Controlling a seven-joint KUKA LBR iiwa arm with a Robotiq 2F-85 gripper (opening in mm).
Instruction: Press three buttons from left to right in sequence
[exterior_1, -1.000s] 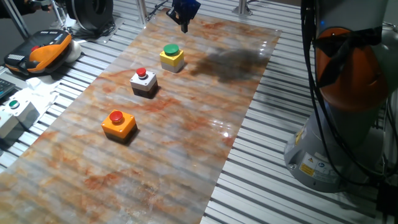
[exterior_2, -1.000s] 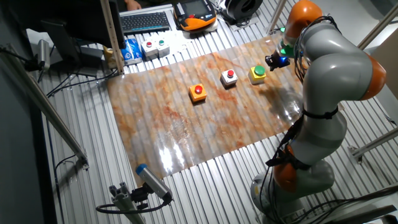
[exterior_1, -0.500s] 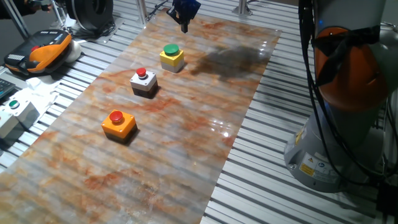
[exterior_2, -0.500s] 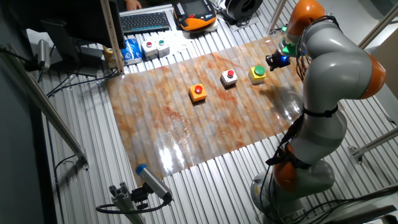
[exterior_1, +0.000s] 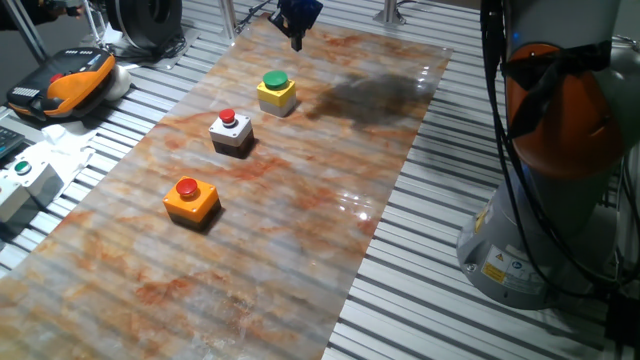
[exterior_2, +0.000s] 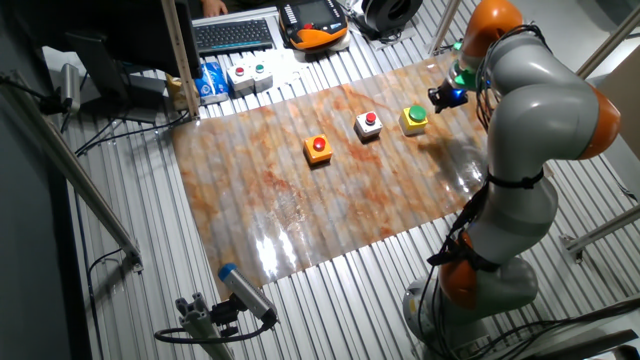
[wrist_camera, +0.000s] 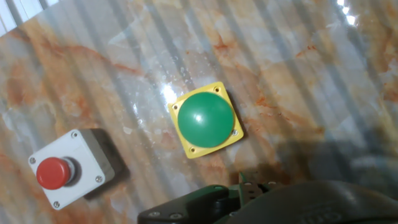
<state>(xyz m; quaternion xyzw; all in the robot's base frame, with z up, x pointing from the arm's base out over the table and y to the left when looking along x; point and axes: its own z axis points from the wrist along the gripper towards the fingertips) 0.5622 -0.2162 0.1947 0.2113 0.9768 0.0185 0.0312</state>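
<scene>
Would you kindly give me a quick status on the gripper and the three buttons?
Gripper above the mat, beyond the yellow box with green cap, touching nothing. Grey-white box with red cap and orange box with red cap in line, unobstructed. Finger state not visible.

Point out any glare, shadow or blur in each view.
One fixed view: a dark shadow falls on the mat beside the yellow button box. The other fixed view: glare along the mat's near edge. Hand view: glare streaks by the green cap; the end effector blurs at bottom.
</scene>
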